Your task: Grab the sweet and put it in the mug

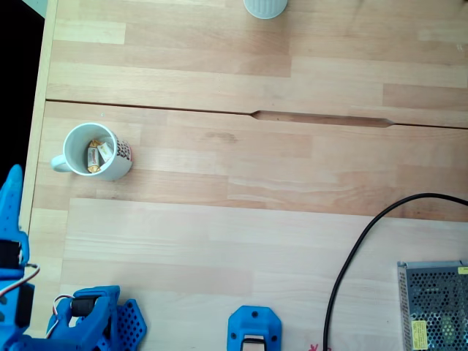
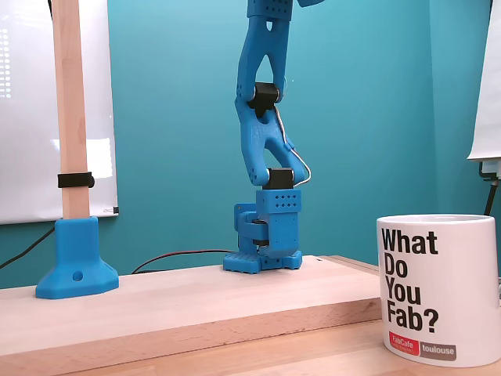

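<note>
From above, the small white ceramic mug (image 1: 93, 151) with a side handle and a dark reddish dotted print stands upright on the pale wooden table (image 1: 256, 219), over at the left of that fixed view, handle pointing left. And inside it, the tiny white-wrapped sweet (image 1: 94, 155) with yellow-orange twisted ends lies on the mug's bottom, with more white and yellow wrapping just beside it; how many candies are in there cannot be told.

The blue plastic arm (image 2: 262, 141) rises tall from its base in a fixed view from table level, upper part running off the top edge. Blue arm parts (image 1: 95, 318) crowd the lower left corner from above, well apart from the mug. The jaws cannot be made out, so whether they are wide or narrow cannot be told.

A black cable (image 1: 351, 256) curves across the right side toward a perforated metal box (image 1: 433, 303). A plain pale ribbed cup (image 1: 265, 7) sits at the top edge. Close to the table-level camera stands a white mug printed "What Do You Fab?" (image 2: 438, 286).
</note>
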You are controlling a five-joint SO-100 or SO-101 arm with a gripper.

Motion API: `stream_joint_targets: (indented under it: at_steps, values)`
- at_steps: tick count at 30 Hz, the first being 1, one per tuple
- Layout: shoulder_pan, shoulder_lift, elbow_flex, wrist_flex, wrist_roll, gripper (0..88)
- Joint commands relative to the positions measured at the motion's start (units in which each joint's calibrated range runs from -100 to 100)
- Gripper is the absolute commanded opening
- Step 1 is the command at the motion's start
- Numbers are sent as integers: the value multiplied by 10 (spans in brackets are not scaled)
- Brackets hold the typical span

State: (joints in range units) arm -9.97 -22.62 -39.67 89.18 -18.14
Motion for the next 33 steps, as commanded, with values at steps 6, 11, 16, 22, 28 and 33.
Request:
stream_joint_targets:
  at_steps: [6,11,16,22,28,33]
  values:
    - [2,-20,-10,3,1,290]
    - [2,-19,-9,3,1,290]
    - [2,-20,32,3,1,290]
    - [3,-22,115,3,1,290]
    - [3,-22,189,3,1,290]
    - [3,-22,248,3,1,290]
